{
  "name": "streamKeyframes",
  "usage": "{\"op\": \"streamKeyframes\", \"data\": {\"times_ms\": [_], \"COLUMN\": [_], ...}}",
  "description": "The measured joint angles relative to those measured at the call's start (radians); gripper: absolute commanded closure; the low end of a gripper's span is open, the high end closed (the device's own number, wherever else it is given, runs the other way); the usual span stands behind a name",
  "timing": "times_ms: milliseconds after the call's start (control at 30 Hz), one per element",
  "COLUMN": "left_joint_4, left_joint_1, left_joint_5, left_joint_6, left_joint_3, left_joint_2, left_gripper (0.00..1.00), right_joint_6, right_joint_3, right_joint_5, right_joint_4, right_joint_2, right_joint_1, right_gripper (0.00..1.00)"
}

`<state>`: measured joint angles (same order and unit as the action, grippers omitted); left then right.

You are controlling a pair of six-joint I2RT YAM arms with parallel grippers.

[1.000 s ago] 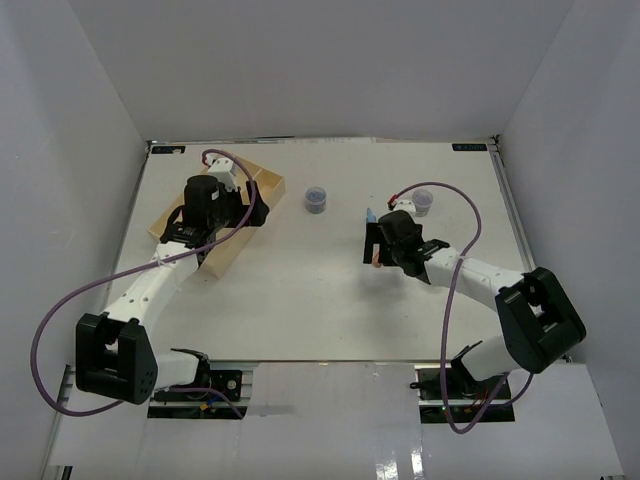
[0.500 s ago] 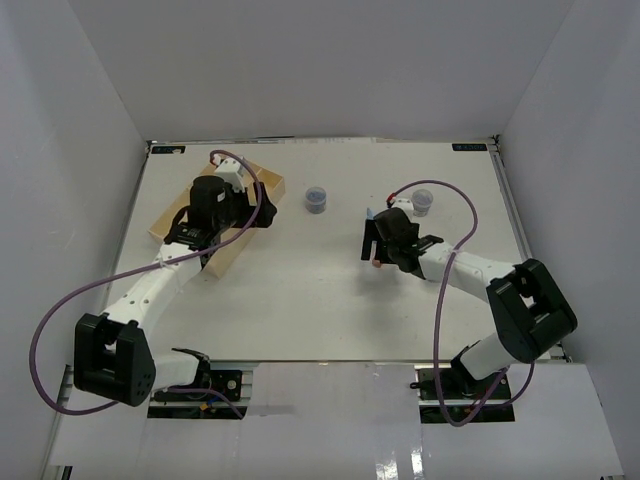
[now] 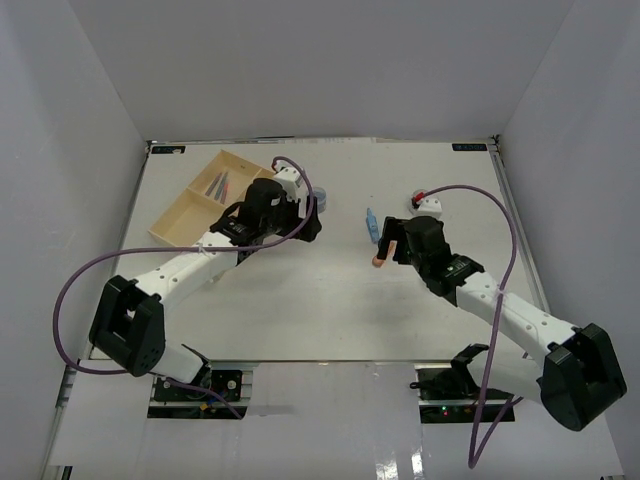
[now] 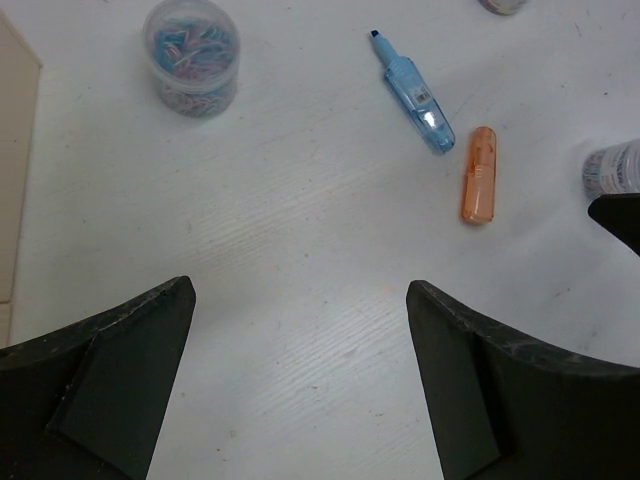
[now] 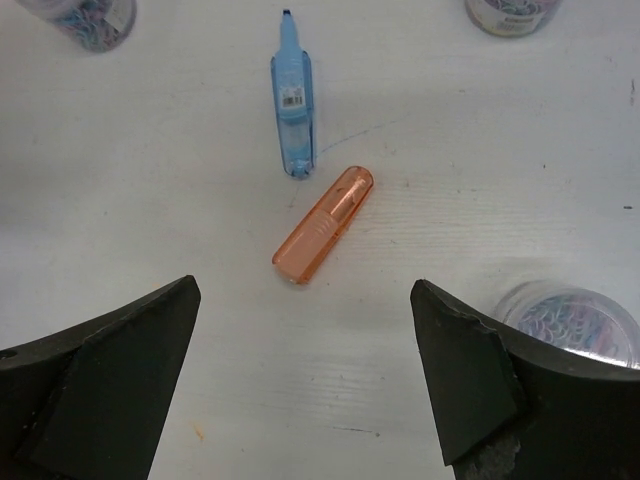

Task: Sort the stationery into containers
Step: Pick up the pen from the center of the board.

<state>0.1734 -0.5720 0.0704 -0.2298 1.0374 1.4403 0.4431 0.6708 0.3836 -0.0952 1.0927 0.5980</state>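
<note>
The cream tray (image 3: 178,218) lies at the far left with thin pens (image 3: 218,185) in one compartment. A blue marker (image 3: 372,222) (image 5: 293,100) and an orange marker (image 3: 379,258) (image 5: 323,225) lie on the table in the middle. My left gripper (image 3: 308,218) (image 4: 300,380) is open and empty, just right of the tray, with a jar (image 4: 190,55) ahead of it. My right gripper (image 3: 396,240) (image 5: 305,370) is open and empty, just short of the orange marker. A second jar (image 5: 570,315) sits by its right finger.
A third jar (image 3: 428,203) (image 5: 512,12) stands behind the right gripper. The jar near the left gripper (image 3: 319,194) is partly hidden by that gripper in the top view. The tray's edge (image 4: 12,150) shows at the left of the left wrist view. Purple cables loop over both arms.
The left arm has swung right, off the tray to the table's middle, uncovering the tray. The right gripper has shifted slightly right and its arm has swung. The markers lie in place.
</note>
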Motion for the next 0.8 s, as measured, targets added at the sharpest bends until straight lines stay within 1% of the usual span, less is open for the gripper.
{"op": "streamKeyframes", "data": {"times_ms": [133, 267, 467, 633, 667, 733, 800], "left_joint_4": [0.006, 0.017, 0.021, 0.025, 0.024, 0.026, 0.027], "left_joint_1": [0.001, 0.002, 0.002, 0.002, 0.002, 0.002, 0.002], "left_joint_5": [-0.045, -0.096, -0.142, -0.161, -0.161, -0.161, -0.161], "left_joint_6": [0.0, 0.005, 0.016, 0.024, 0.024, 0.023, 0.023], "left_joint_3": [0.002, 0.002, -0.017, -0.037, -0.039, -0.044, -0.047], "left_joint_2": [0.0, -0.012, -0.048, -0.051, -0.051, -0.051, -0.051], "left_gripper": [0.02, 0.02, 0.02, 0.02, 0.02, 0.02, 0.02], "right_joint_6": [0.021, 0.056, 0.086, 0.101, 0.103, 0.104, 0.106], "right_joint_3": [0.001, 0.022, 0.084, 0.107, 0.108, 0.108, 0.108], "right_joint_5": [-0.001, 0.0, 0.011, 0.022, 0.024, 0.035, 0.037], "right_joint_4": [0.002, 0.002, 0.027, 0.068, 0.073, 0.079, 0.08], "right_joint_2": [0.106, 0.246, 0.405, 0.489, 0.501, 0.511, 0.511], "right_joint_1": [-0.005, -0.005, -0.005, -0.005, -0.005, -0.005, -0.005], "right_gripper": [0.08, 0.09, 0.14, 0.25, 0.29, 0.32, 0.38]}}
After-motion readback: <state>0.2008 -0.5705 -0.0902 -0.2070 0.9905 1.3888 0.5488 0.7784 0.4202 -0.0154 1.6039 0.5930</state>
